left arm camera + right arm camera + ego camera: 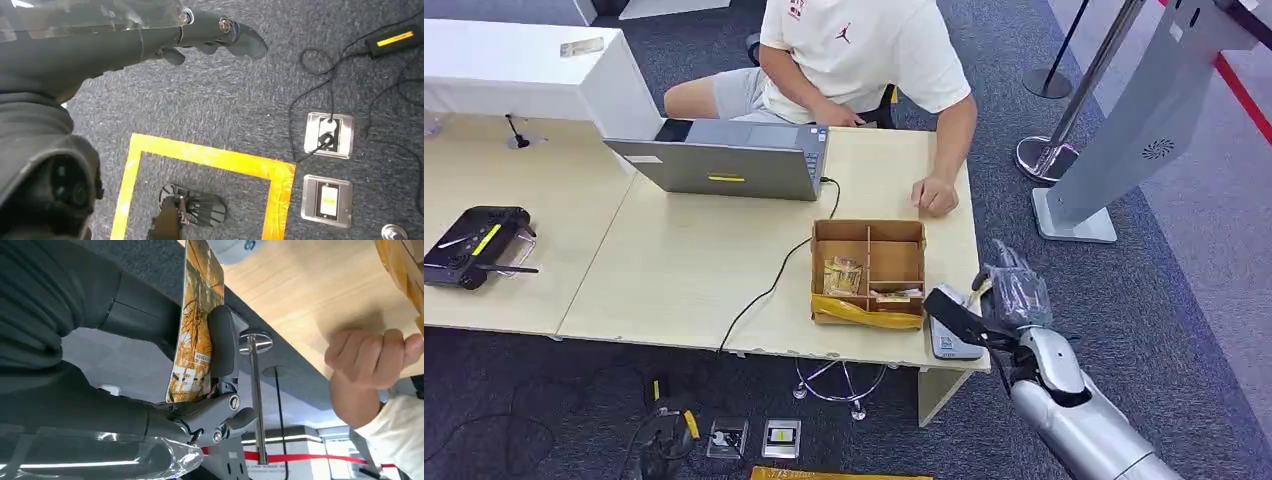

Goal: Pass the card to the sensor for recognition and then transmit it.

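Observation:
My right hand [1007, 297] hovers at the table's front right corner and pinches an orange and yellow printed card [196, 325] between its thumb and a dark finger [221, 342]. The card stands on edge in the right wrist view. A small white and grey sensor [948, 342] lies on the table corner just left of that hand, and its rounded white body [235, 246] shows beyond the card's far end. My left hand [150, 35] hangs over the carpet with its fingers stretched out and nothing in them.
A partitioned cardboard box [869, 235] with more cards stands beside the sensor. A seated person rests a fist [936, 195] on the table behind it, next to a laptop [724, 165]. A grey kiosk [1124, 130] and stanchion base [1044, 155] stand to the right.

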### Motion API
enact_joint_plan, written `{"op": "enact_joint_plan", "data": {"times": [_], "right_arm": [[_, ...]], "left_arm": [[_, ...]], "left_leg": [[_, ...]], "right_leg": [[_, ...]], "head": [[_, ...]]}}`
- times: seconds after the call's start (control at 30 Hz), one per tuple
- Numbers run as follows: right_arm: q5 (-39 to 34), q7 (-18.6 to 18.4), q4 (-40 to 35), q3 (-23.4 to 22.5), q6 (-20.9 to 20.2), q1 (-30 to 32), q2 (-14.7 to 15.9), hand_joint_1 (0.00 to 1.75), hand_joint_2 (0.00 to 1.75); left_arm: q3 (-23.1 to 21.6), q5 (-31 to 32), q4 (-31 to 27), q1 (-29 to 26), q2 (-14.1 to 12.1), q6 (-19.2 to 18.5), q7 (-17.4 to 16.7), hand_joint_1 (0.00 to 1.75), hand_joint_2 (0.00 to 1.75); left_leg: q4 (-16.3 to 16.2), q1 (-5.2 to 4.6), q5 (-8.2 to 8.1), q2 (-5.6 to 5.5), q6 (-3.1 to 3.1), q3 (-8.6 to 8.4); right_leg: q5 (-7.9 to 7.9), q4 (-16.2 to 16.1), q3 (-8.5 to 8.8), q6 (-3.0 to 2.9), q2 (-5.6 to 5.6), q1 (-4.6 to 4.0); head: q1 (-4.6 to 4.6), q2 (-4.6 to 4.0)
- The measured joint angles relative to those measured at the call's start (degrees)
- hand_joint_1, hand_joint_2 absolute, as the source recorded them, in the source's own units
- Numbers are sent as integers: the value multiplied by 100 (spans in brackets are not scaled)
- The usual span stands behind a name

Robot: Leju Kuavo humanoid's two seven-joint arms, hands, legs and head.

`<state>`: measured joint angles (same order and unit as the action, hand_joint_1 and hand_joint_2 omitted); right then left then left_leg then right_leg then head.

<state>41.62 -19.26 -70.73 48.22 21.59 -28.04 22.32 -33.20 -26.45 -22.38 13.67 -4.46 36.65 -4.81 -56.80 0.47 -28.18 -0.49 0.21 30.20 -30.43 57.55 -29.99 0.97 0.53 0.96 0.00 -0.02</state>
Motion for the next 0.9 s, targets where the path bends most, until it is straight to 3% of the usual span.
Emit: {"op": "enact_joint_plan", "data": {"times": [0.9], "right_arm": [[-306, 238, 385, 267, -39, 104, -190, 175, 175]], "left_arm": [[7, -46, -103, -10, -79, -2, 24, 0, 0]], "left_leg": [[0, 1, 0, 0, 0, -2]], "right_leg": [[0, 1, 2, 0, 0, -1]], "head": [[0, 0]]}}
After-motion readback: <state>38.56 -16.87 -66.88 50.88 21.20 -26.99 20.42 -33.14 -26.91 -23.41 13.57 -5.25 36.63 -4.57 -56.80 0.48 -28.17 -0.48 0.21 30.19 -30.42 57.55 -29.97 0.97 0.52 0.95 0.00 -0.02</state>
